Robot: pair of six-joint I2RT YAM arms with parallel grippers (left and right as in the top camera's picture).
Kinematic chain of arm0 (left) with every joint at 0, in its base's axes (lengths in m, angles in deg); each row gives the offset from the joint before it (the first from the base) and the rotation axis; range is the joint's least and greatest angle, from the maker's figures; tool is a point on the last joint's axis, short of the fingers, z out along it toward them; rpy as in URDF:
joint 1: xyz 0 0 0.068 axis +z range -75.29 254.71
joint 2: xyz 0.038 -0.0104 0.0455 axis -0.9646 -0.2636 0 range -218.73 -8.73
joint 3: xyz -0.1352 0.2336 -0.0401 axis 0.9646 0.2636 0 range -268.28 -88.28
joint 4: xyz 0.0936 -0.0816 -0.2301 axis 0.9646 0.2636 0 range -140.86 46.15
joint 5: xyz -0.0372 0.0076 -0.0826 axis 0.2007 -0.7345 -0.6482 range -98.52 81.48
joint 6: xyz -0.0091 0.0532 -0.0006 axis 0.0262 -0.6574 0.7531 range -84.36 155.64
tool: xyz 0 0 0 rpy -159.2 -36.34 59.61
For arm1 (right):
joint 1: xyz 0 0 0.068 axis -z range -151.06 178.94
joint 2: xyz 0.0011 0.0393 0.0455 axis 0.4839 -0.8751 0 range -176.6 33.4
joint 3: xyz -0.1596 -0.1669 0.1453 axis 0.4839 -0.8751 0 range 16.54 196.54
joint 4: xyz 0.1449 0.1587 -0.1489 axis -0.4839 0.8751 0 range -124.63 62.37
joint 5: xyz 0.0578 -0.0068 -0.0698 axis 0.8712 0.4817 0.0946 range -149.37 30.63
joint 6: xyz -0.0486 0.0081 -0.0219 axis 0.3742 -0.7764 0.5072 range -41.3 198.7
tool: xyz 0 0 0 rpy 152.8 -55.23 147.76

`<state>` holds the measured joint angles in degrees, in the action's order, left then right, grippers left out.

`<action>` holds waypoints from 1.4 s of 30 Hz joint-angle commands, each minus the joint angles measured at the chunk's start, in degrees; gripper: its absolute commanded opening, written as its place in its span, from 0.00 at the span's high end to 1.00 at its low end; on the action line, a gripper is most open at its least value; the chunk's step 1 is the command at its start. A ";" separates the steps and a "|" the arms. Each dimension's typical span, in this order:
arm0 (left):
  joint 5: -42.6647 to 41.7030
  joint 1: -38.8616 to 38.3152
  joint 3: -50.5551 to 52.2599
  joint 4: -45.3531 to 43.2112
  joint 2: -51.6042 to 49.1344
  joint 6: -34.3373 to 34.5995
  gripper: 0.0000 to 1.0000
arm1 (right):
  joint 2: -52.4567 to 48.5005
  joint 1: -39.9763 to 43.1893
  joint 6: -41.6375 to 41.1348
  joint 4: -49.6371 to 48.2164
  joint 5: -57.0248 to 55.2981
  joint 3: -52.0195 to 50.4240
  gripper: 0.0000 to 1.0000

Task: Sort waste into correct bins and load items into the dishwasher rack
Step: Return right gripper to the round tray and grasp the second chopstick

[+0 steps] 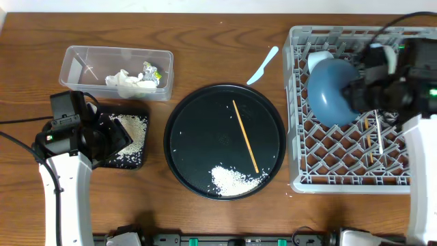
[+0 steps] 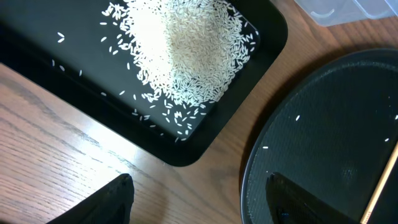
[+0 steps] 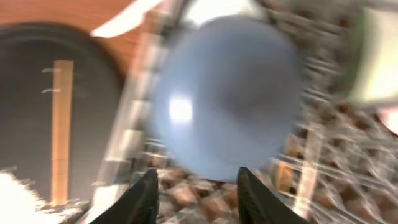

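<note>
The big dark-blue bowl [image 1: 331, 92] lies upside down in the light-grey dishwasher rack [image 1: 300, 174], next to a small white bowl [image 1: 316, 60]. My right gripper [image 1: 356, 92] hangs just right of the blue bowl. In the blurred right wrist view the gripper [image 3: 198, 186] is open and empty, with the blue bowl [image 3: 230, 106] just beyond its tips. My left gripper [image 2: 199, 182] stands open over the shallow black bin [image 2: 74, 81], which holds a heap of rice [image 2: 186, 50]. The clear tub [image 1: 82, 58] holds the napkin [image 1: 126, 80] and wrapper [image 1: 151, 72].
The round black tray [image 1: 188, 130] in the middle carries one wooden chopstick [image 1: 245, 135] and a pile of rice [image 1: 233, 180]. A white plastic knife [image 1: 263, 65] lies on the table above it. A chopstick [image 1: 369, 140] and white cutlery [image 1: 379, 133] rest in the rack.
</note>
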<state>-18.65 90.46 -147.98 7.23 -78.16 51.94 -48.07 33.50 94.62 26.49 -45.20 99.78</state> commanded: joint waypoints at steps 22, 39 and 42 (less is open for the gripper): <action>0.13 0.31 -0.42 0.15 -0.17 0.04 0.30 | -31.15 -40.76 -32.33 -4.63 -9.81 0.09 0.52; 0.13 0.31 -0.42 0.15 -0.17 0.07 0.30 | -40.06 -42.10 -36.04 -5.38 -13.77 -0.22 0.83; 0.13 0.31 -0.42 0.15 -0.17 0.07 0.30 | -40.06 -42.10 -36.06 -5.40 -13.75 -0.22 0.89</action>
<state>-18.65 90.46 -148.00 7.25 -78.16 51.94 -86.26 -7.90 59.10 21.29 -58.75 99.80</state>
